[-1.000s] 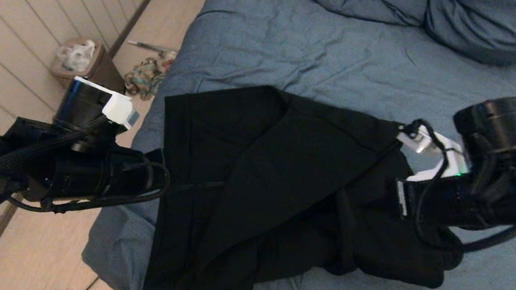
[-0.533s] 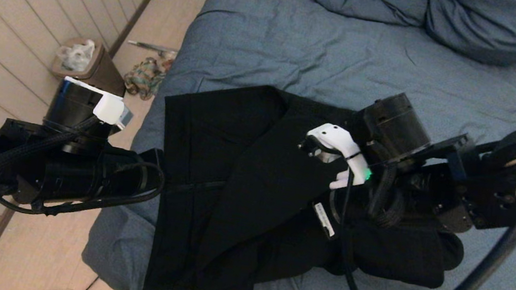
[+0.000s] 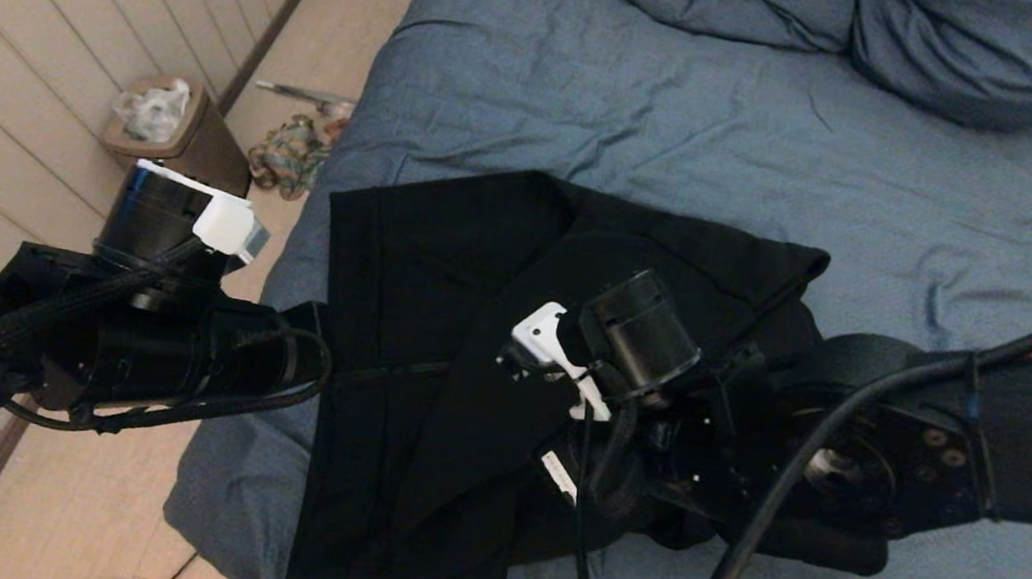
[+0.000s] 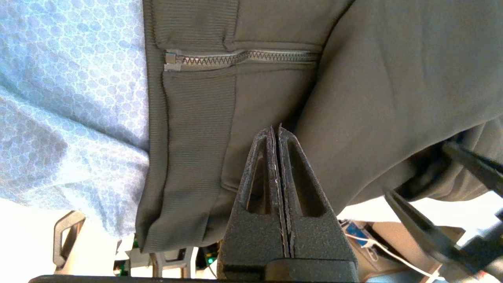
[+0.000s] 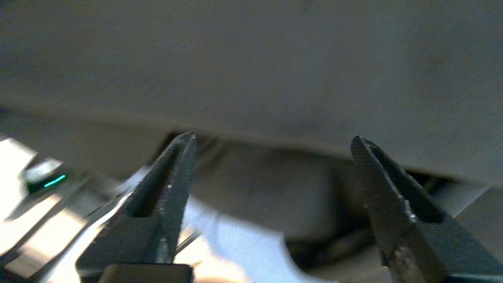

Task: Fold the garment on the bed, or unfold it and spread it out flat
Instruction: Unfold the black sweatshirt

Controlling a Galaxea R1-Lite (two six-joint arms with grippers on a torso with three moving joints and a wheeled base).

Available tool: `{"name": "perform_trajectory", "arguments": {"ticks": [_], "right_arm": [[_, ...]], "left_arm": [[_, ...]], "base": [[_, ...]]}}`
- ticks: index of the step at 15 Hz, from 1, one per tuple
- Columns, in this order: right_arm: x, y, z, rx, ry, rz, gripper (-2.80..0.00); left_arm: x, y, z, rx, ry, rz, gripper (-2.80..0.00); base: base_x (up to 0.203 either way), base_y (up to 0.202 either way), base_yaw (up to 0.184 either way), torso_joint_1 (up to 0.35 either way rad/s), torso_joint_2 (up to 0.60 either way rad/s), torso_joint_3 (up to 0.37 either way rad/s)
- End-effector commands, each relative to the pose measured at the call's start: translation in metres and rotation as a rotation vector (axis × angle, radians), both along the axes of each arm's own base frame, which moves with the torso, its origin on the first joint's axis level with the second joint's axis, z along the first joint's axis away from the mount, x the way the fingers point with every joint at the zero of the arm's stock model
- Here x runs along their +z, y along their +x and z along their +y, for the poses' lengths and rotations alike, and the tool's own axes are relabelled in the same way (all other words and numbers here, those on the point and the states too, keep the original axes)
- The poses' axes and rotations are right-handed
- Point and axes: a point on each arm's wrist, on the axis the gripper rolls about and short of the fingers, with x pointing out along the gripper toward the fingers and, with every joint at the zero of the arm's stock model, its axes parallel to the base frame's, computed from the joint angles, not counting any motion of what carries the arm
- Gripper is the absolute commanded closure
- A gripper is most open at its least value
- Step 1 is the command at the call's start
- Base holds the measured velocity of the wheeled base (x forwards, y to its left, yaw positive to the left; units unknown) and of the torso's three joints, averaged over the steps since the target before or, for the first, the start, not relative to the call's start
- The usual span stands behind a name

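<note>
No legible text, brand, number or sign found in any view. A small white tag [image 3: 558,475] on the right arm, at the garment's [image 3: 411,315] centre, is too small to read.

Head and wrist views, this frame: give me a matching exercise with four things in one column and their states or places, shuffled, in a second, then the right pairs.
Things:
1. left gripper
2. right gripper
3. garment
4. bin

States or places:
A. fingers spread apart, over black fabric
B. on the floor beside the bed
C. fingers pressed together, near the ribbed hem and zipper end
D. lying partly folded on the blue cover

Pairs: 1-C, 2-A, 3-D, 4-B
</note>
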Motion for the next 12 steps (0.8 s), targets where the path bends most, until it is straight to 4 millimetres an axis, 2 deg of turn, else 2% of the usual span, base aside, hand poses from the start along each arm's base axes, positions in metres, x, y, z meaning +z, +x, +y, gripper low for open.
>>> {"name": "perform_trajectory", "arguments": {"ticks": [1, 2, 4, 6, 9, 12], "right_arm": [[-0.017, 0.002, 0.007, -0.005, -0.046, -0.059, -2.80], [-0.026, 0.000, 0.006, 0.005, -0.081, -0.125, -2.80], [-0.032, -0.003, 0.006, 0.022, -0.092, -0.254, -2.80], [-0.032, -0.002, 0.007, 0.024, -0.108, -0.273, -2.80], [-0.035, 0.010, 0.019, 0.018, -0.101, -0.284, -2.80], [-0.027, 0.001, 0.013, 0.027, -0.090, -0.295, -2.80]], "left_arm": [[0.000, 0.000, 0.000, 0.002, -0.004, 0.000, 0.00], [0.000, 0.000, 0.000, 0.005, -0.003, 0.000, 0.00], [0.000, 0.000, 0.000, 0.003, -0.004, 0.001, 0.00], [0.000, 0.000, 0.000, 0.002, -0.004, 0.002, 0.00], [-0.002, 0.001, 0.000, 0.002, -0.002, 0.006, 0.00], [-0.003, 0.002, -0.001, 0.002, 0.001, 0.010, 0.00]], "base": [[0.000, 0.000, 0.000, 0.000, 0.00, 0.000], [0.000, 0.000, 0.000, 0.000, 0.00, 0.000], [0.000, 0.000, 0.000, 0.000, 0.00, 0.000], [0.000, 0.000, 0.000, 0.000, 0.00, 0.000], [0.000, 0.000, 0.000, 0.000, 0.00, 0.000], [0.000, 0.000, 0.000, 0.000, 0.00, 0.000]]}}
